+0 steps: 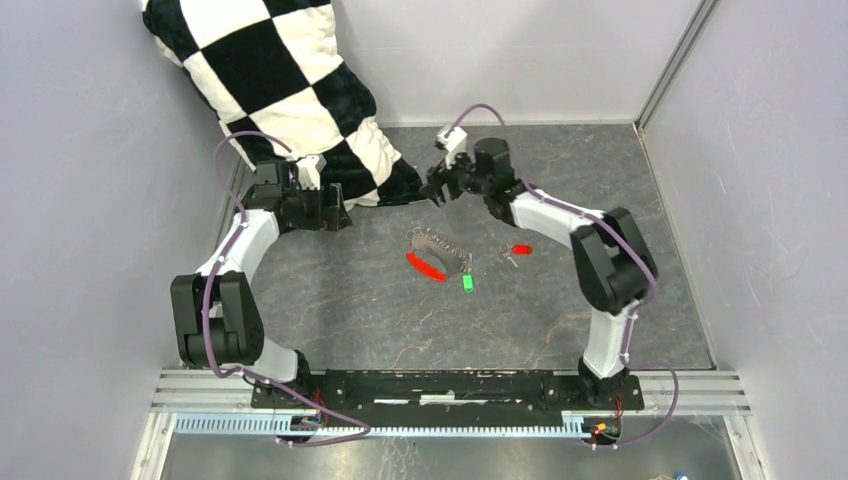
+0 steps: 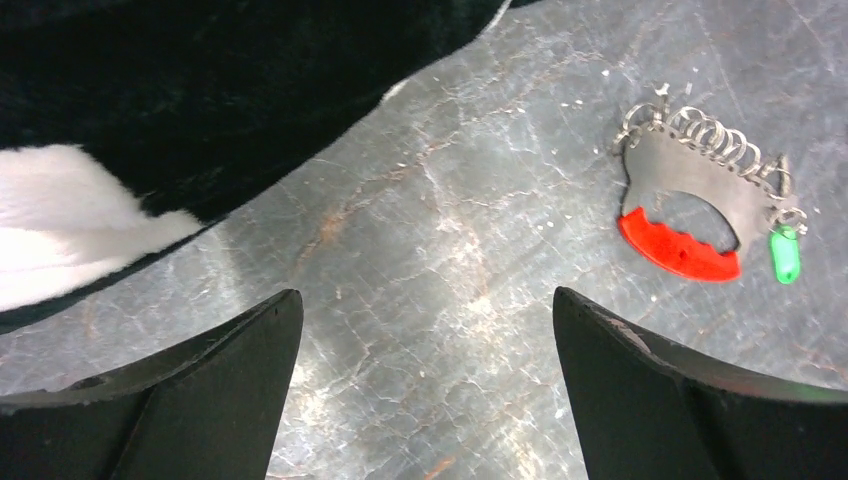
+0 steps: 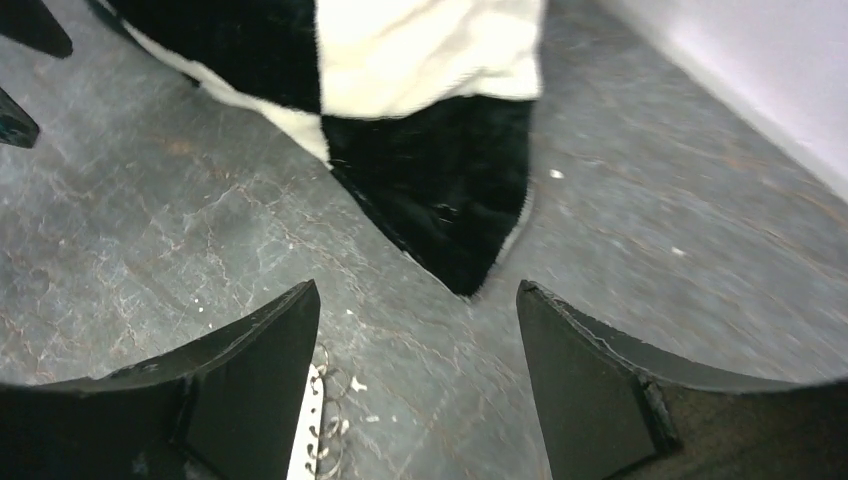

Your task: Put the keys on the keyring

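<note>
Arms both bend in from the near edge toward the far middle of the bench (image 1: 330,320). The left arm (image 1: 235,255) folds at its elbow by the left wall and stretches low to the right. The left claw (image 1: 338,216) sits just beside the edge of the blanket (image 1: 290,90), its jaws spread wide with nothing between them. The right arm (image 1: 600,260) rises at the near right, elbows outward and reaches far and left. The right claw (image 1: 437,190) tilts down close to the blanket's black corner, jaws likewise wide and empty.

The keyring (image 1: 438,248) lies flat mid-bench, nearer than both claws. Its red tag (image 1: 425,266) is at its near left and its green tag (image 1: 467,283) at its near right. The keys (image 1: 515,252) lie just right of it, apart from it, red head to the right, in plain view from above. The blanket drapes from the far left corner down onto the bench.
</note>
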Tool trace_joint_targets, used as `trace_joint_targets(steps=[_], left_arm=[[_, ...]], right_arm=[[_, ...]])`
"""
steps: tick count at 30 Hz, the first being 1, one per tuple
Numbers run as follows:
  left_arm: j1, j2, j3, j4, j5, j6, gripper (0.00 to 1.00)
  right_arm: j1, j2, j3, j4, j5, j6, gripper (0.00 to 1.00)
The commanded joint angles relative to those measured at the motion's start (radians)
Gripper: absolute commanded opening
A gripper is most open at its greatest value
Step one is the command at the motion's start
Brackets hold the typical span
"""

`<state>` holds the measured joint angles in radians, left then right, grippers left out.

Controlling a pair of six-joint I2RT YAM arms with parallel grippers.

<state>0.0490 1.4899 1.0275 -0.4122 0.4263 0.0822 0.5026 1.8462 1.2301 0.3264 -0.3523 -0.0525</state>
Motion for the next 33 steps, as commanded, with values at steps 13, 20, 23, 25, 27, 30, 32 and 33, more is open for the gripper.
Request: trace_joint_targets(steps=[13, 20, 23, 25, 27, 30, 32, 33], left_arm=[[-0.013, -0.074, 0.026, -0.095, 0.117, 0.029, 0.89], [-0.021, -0.091, 0.022, -0.116, 0.108, 0.035, 0.86], [-0.026, -0.103, 0.02, -0.125, 0.109, 0.04, 0.85], [-0.028, -0.113, 0.014, -0.126, 0.106, 0.047, 0.85], [-0.03, -0.117, 0.012, -0.133, 0.102, 0.054, 0.85], [-0.031, -0.117, 0.016, -0.145, 0.089, 0.064, 0.85], [-0.031, -0.118, 0.016, -0.145, 0.08, 0.069, 0.84], [-0.031, -0.12, 0.016, -0.145, 0.076, 0.069, 0.84]], right_arm=[[0.097, 0.328, 0.35, -0.361, -0.274, -0.313, 0.61], [0.116, 0.357, 0.365, -0.416, -0.261, -0.367, 0.57], [0.115, 0.355, 0.355, -0.425, -0.243, -0.382, 0.56], [0.115, 0.356, 0.352, -0.432, -0.232, -0.393, 0.56], [0.115, 0.358, 0.351, -0.438, -0.232, -0.399, 0.55], [0.116, 0.361, 0.348, -0.445, -0.246, -0.4, 0.53], [0.117, 0.36, 0.346, -0.449, -0.253, -0.4, 0.51], [0.121, 0.36, 0.342, -0.45, -0.254, -0.401, 0.51]])
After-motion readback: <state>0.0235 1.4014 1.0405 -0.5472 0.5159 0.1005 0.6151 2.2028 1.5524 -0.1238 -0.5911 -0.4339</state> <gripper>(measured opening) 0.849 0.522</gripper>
